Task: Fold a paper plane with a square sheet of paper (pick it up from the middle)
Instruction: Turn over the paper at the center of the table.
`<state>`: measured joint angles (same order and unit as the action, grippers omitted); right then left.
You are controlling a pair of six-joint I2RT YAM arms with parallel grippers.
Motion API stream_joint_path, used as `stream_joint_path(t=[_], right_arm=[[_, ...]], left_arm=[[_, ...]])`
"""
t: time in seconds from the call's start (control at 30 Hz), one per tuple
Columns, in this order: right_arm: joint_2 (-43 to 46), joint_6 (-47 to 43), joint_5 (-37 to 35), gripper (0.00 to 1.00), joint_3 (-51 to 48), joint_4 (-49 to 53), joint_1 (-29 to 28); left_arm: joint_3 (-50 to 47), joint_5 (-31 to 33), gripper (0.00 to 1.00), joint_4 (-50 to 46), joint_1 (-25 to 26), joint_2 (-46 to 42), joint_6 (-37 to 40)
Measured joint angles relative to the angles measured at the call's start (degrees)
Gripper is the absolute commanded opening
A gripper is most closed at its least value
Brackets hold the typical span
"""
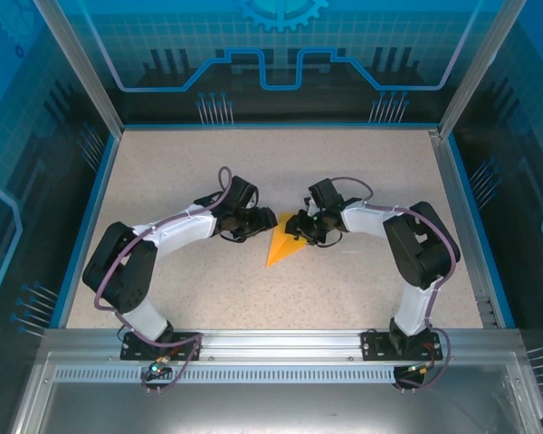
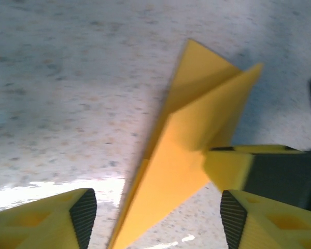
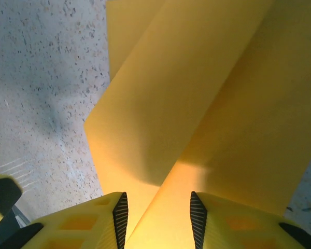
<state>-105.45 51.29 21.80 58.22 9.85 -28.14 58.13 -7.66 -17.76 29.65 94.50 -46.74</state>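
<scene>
One paper plane (image 1: 281, 250), one left tool (image 1: 259, 221), one right tool (image 1: 301, 227).

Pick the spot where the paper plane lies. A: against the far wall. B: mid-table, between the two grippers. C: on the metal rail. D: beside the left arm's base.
B: the paper plane lies mid-table, the left gripper and the right gripper close at either side of its wide end.

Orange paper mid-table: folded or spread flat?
Folded. The paper plane is a narrow dart tapering to a sharp tip, not a square sheet; the left wrist view shows layered wings meeting along a central crease.
</scene>
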Motion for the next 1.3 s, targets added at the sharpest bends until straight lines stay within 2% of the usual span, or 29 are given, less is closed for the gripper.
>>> stream_joint_path(t=[0.5, 0.83, 1.03, 1.3], right_arm=[[-3.61, 1.46, 1.66, 0.31, 2.01, -2.75, -0.02], [-3.65, 2.99, 3.17, 0.06, 1.27, -8.66, -0.74], [-2.19, 3.39, 4.66, 0.04, -0.33, -12.41, -0.55], [4.39, 4.57, 14.38, 0.05, 0.07, -19.71, 3.78]], left_arm=[[-5.2, -0.07, 0.88, 2.38, -5.05, -3.39, -0.94], [-6.75, -4.2, 0.95, 6.25, -6.91, -5.31, -1.33], [-8.92, -10.58, 0.99, 9.86, -8.87, -5.75, -1.38], [-10.58, -24.92, 0.98, 21.55, -9.73, -5.75, -3.63]])
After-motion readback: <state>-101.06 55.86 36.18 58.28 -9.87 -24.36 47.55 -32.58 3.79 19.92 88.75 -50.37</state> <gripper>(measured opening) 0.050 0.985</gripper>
